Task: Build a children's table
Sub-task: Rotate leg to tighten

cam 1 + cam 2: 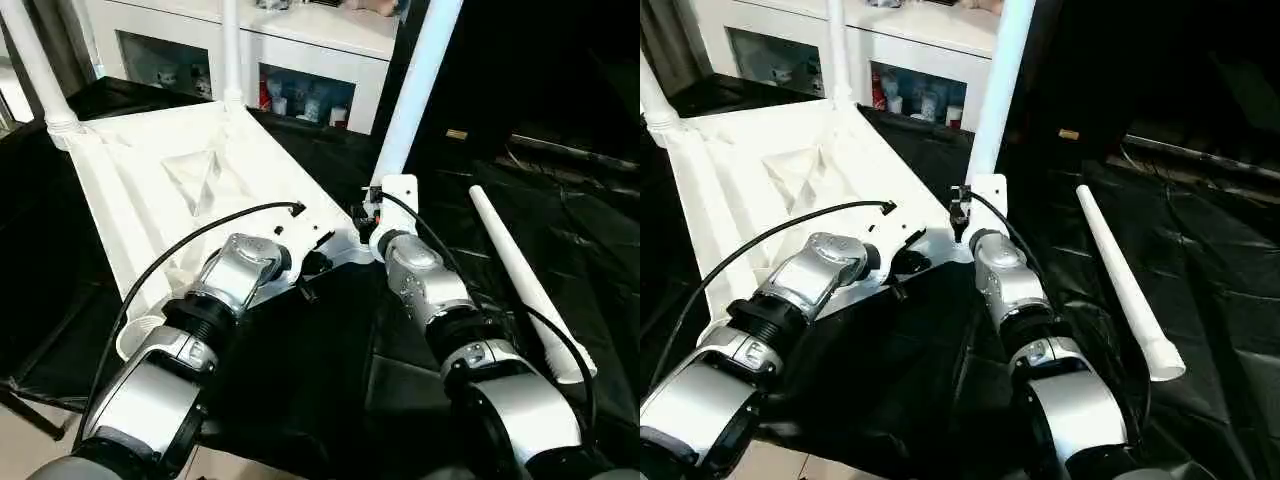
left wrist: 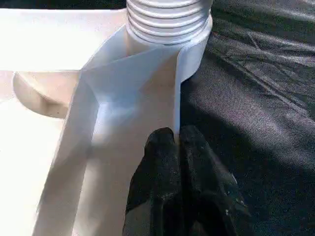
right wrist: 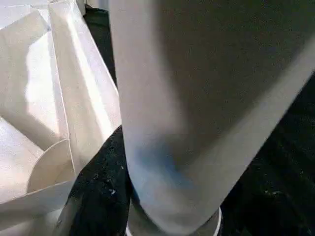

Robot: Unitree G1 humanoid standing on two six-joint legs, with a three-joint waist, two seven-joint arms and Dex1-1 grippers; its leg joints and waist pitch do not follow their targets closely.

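The children's table's white plastic top (image 1: 150, 190) lies upside down on crinkled black sheeting (image 1: 330, 370), its ribbed underside up, smooth and glossy. Three round tube legs stand in corner sockets: far left (image 1: 35, 65), far middle (image 1: 231, 50) and the nearest one (image 1: 415, 90), with a ridged collar at its socket. A fourth leg (image 1: 525, 285) lies loose on the sheeting to the right, tapered, collared end near. A white glass-fronted cabinet (image 1: 300, 60) stands behind. The left gripper (image 2: 176, 162), fingers pressed together, pinches a thin rib wall. The right gripper (image 3: 123, 196) is at the nearest leg's base.
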